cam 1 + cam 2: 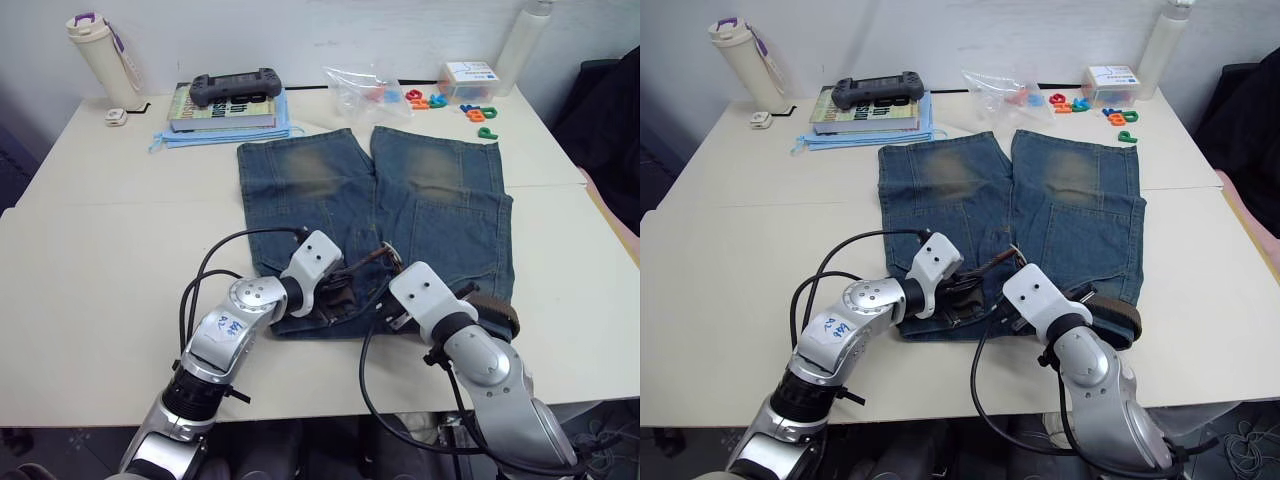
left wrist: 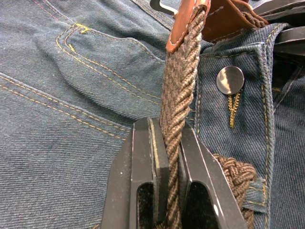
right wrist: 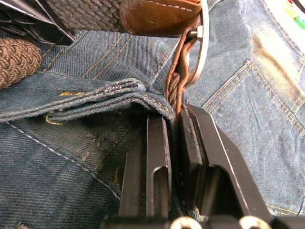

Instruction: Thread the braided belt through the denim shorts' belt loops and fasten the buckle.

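Over the waistband of faded blue denim shorts [image 1: 420,215], the left gripper [image 2: 167,157] pinches the limp brown braided belt [image 2: 181,90]; the right gripper [image 3: 174,126] nips the denim near the silver buckle [image 3: 202,43]. Best held close to the stiff leather tip.

Soft, even overhead light is washing the pale cream counter [image 1: 90,230], leaving only faint shadows beneath the faded blue denim shorts [image 1: 440,215]. Glare is catching the round silver metal button [image 2: 230,79], while nearby black pincer fingers [image 2: 143,176] are blurring slightly.
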